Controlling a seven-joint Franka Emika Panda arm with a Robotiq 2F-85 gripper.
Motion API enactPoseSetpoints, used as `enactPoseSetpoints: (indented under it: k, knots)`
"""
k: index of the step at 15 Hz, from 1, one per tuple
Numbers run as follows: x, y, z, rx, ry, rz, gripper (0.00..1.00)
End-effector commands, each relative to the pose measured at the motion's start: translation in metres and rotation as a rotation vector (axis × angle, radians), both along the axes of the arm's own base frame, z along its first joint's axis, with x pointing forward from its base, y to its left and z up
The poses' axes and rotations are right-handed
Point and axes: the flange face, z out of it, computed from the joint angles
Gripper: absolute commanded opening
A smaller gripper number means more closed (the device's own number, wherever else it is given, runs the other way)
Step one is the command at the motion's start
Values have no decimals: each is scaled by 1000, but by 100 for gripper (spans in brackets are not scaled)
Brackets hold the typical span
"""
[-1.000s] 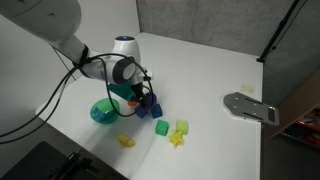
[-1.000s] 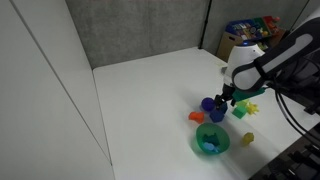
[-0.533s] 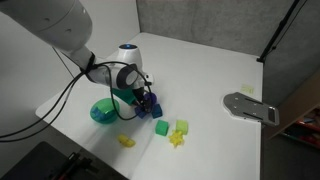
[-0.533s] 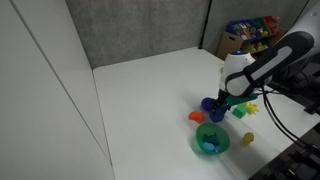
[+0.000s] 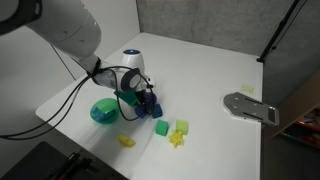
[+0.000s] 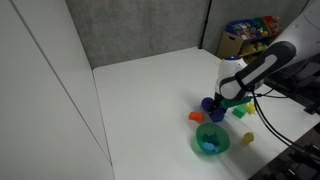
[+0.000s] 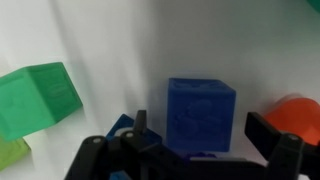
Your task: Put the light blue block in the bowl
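White arm (image 5: 65, 30) folded low, gripper (image 5: 141, 100) pointing down, jaws spread apart.

White, rounded arm segments (image 5: 58, 25), black cables (image 5: 80, 88), black end effector (image 7: 200, 135).

White counter (image 5: 210, 75), grey wall (image 5: 195, 25) behind. Tall white panel (image 6: 40, 90) along one side. Shelf (image 6: 250, 30) w/ colourful clutter in bg. Even, soft light.

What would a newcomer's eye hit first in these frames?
The gripper of the big white arm sits low in a tight cluster of bright toys mid-table, beside the teal bowl. In the wrist view a blue block fills the centre between the open fingers, with a green block to its left and an orange piece to its right.
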Motion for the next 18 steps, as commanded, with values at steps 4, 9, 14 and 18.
enactPoseSetpoints:
  k: [4,9,14,18]
  knots:
    - [12,8,-14,-2,16,-4,66]
    - [13,18,14,3,61,14,29]
    - [22,35,74,1,69,37,25]
    - [22,56,120,16,78,80,24]
